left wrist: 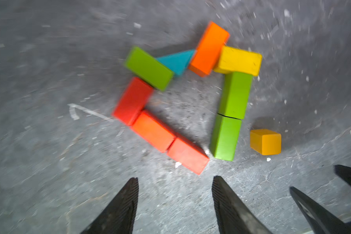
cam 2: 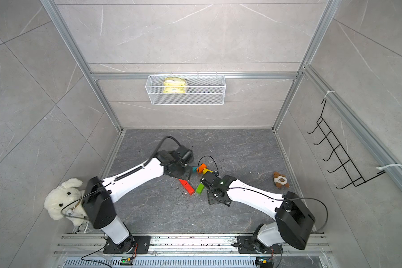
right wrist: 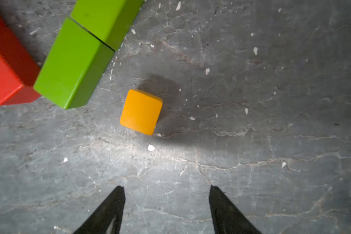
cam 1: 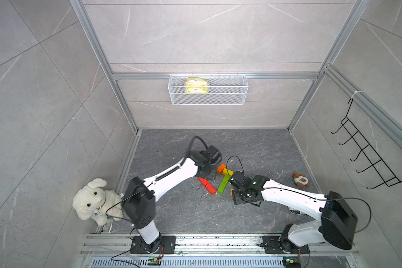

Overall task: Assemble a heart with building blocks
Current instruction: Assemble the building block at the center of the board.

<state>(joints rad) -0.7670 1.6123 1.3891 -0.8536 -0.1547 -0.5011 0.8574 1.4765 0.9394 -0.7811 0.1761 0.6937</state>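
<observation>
In the left wrist view the building blocks lie as a hollow heart outline. A green bar [left wrist: 149, 67], teal triangle [left wrist: 175, 60], orange bar [left wrist: 209, 47] and yellow bar [left wrist: 239, 60] form one end. Red bars [left wrist: 187, 155] make one side and green bars [left wrist: 225, 136] the other, their ends nearly meeting. The orange-yellow cube [left wrist: 265, 141] sits apart, beside the last green bar. My left gripper [left wrist: 175, 179] hangs open and empty, short of the red end. My right gripper [right wrist: 166, 187] is open above bare floor, the cube [right wrist: 141, 112] just ahead of it. Both arms cover part of the blocks [cam 1: 223, 186] in both top views.
A white plush dog [cam 1: 93, 200] leans at the left wall by the left arm's base. A small brown plush [cam 1: 301, 179] lies at the right. A wire basket [cam 1: 208, 89] hangs on the back wall and a black hook rack [cam 1: 367, 148] on the right wall. White crumbs dot the floor.
</observation>
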